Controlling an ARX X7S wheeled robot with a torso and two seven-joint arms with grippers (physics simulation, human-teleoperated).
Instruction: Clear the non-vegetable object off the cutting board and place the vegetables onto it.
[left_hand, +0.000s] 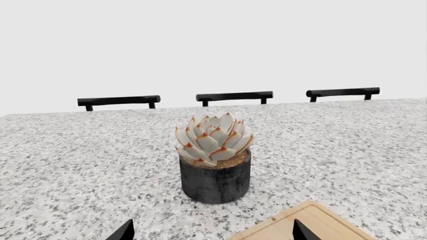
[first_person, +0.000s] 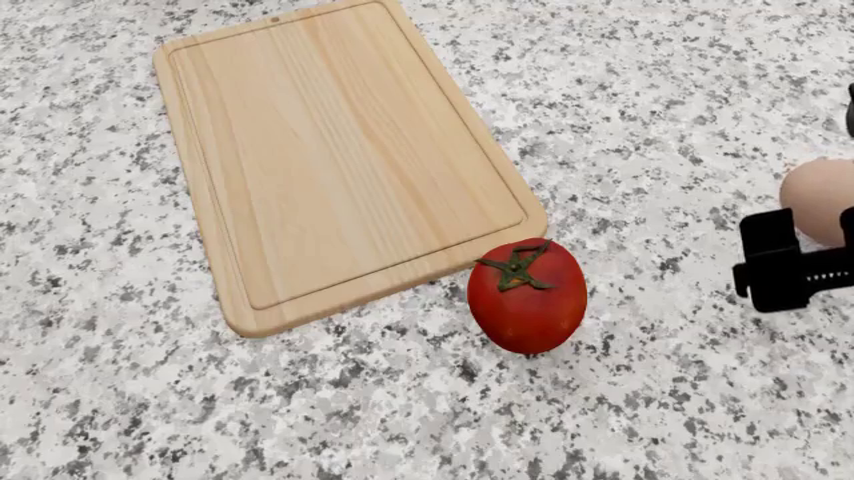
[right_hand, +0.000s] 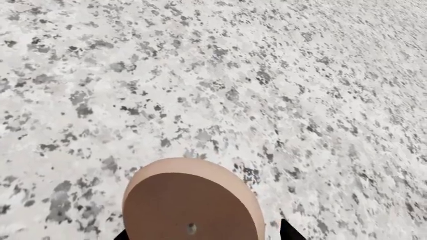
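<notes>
The cutting board (first_person: 334, 150) lies bare on the speckled counter; one corner also shows in the left wrist view (left_hand: 313, 225). The red tomato (first_person: 527, 295) with its green stem star sits on the counter just off the board's near right corner. The mushroom, a pale beige egg-like lump (first_person: 817, 195), is off the board at the far right. My right gripper (first_person: 801, 262) is open around it; in the right wrist view the lump (right_hand: 193, 205) sits between the fingertips (right_hand: 290, 231), with a gap on one side. My left gripper (left_hand: 212, 232) is open and empty. The mushroom is in view.
A succulent in a dark round pot (left_hand: 215, 177) stands on the counter just ahead of the left gripper, beside the board's corner. Three black chair backs (left_hand: 233, 96) line the counter's far edge.
</notes>
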